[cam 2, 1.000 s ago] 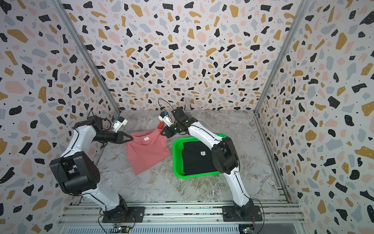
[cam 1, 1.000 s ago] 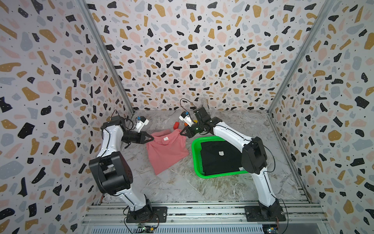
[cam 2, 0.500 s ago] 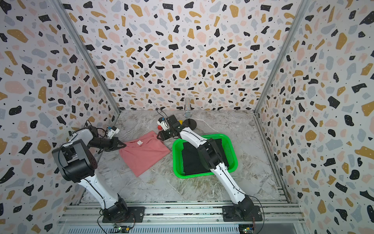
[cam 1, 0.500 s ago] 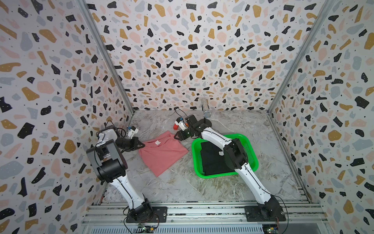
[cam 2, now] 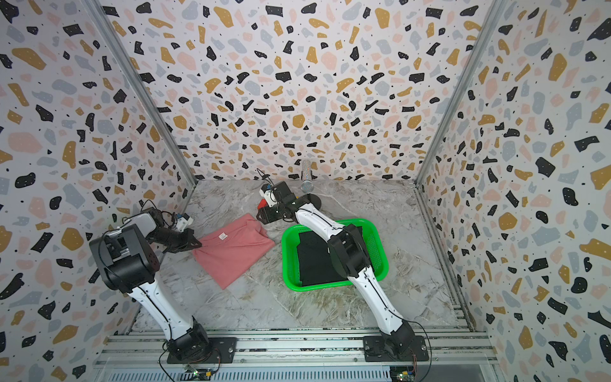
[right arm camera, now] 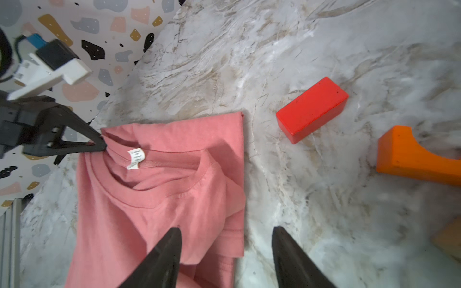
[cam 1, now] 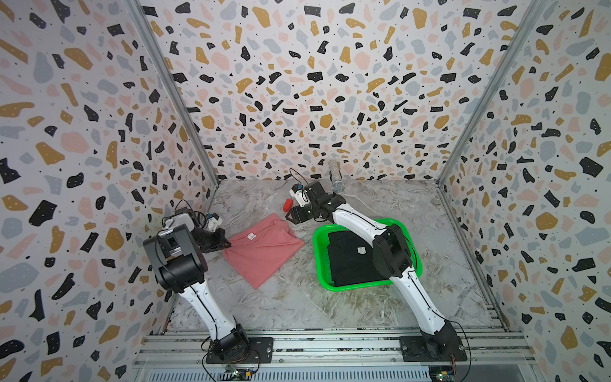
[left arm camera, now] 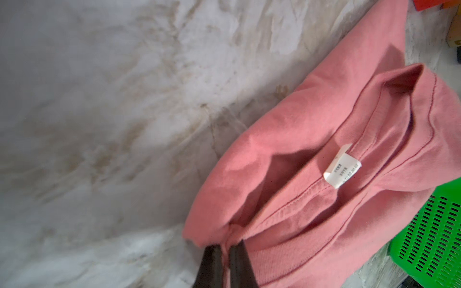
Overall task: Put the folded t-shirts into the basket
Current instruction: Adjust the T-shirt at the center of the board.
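Note:
The pink folded t-shirt (cam 1: 263,249) (cam 2: 233,251) lies on the marble table, left of the basket, white neck tag up. My left gripper (cam 1: 228,245) (left arm camera: 225,249) is shut on its near-left collar corner, as the right wrist view also shows at the left gripper (right arm camera: 99,147). My right gripper (cam 1: 288,216) (right arm camera: 225,232) is open just above the shirt's far right edge, one finger over cloth, the other over bare table. The green basket (cam 1: 319,251) (cam 2: 286,261) holds a black t-shirt (cam 1: 350,261), partly hidden by my right arm.
A red block (cam 1: 287,204) (right arm camera: 311,109) lies just behind the right gripper, with an orange curved block (right arm camera: 411,157) beside it. A glittery cylinder (cam 1: 335,180) stands at the back wall. Terrazzo walls close in three sides; the left one is close behind my left gripper.
My right gripper has opened and let go of the pink shirt. The left gripper has pulled the shirt leftward and down, so it now lies flatter on the table.

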Motion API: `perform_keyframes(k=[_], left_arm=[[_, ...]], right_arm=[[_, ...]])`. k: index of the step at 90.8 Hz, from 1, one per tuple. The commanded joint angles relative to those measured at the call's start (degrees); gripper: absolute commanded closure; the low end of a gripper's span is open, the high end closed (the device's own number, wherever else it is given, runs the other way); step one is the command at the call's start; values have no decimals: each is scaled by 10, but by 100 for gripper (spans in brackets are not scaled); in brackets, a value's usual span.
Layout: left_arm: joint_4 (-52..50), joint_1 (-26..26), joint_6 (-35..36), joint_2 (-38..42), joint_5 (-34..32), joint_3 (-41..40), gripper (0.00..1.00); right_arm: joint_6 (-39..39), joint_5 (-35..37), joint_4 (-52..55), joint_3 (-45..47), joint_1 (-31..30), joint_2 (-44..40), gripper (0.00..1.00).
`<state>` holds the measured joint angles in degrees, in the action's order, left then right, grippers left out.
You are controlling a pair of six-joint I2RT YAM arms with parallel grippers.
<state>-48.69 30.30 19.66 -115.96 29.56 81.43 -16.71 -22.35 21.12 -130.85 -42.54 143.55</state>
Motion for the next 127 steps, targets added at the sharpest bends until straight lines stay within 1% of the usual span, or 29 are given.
perform_keyframes(k=[1,10,19,31,38,41,46,48,51,52,61,63,66,93,110,113,114,116,119,122,124,127], left_arm=[[-5,4,1,-13,17,1,99],[-14,2,19,-10,38,5,93],[-18,-4,30,-3,46,4,92],[-18,-8,32,-4,48,7,91],[-20,-9,32,-10,46,10,91],[-22,-9,33,-11,45,12,91],[-21,-10,34,-12,44,12,91],[-22,-11,35,-12,44,12,91],[-21,-12,37,-13,43,11,91],[-21,-13,37,-12,42,11,91],[-23,-21,44,-12,39,13,90],[-23,-23,46,-12,37,13,90],[-23,-26,49,-12,35,15,90],[-26,-35,51,-29,20,46,90],[-21,-35,57,-30,26,46,90],[-19,-35,57,-31,27,46,90],[-18,-35,57,-31,27,47,90],[-16,-35,57,-33,28,48,89],[-14,-35,54,-35,29,49,88],[-13,-35,51,-38,31,51,84],[-11,-36,48,-40,32,53,79],[-9,-36,44,-42,34,56,69]], right_arm=[[-10,-6,24,-17,-8,-8,37],[-27,-9,40,-83,-8,41,36],[-34,-3,53,-136,-8,81,36],[-29,0,40,-140,-8,104,35],[-35,-20,32,-140,-8,104,36],[-39,-32,26,-140,-8,122,36],[-46,-50,17,-140,-9,129,39],[-48,-56,14,-139,-9,131,41],[-48,-65,5,-139,-10,134,48],[-49,-67,5,-139,-10,135,54],[-50,-69,-19,-139,-11,138,92],[-49,-68,-24,-138,-11,137,97],[-47,-62,-30,-139,-11,135,100],[-17,-44,-131,-139,-11,126,100],[-16,-25,-181,-139,-10,139,100],[-18,-22,-205,-139,-9,143,100],[-19,-21,-209,-139,-8,145,98],[-21,-18,-216,-139,-8,149,91],[-22,-13,-223,-139,-7,154,74],[-18,-5,-224,-139,-7,157,61],[-15,2,-221,-139,-8,158,55],[-9,13,-212,-139,-7,157,52]])
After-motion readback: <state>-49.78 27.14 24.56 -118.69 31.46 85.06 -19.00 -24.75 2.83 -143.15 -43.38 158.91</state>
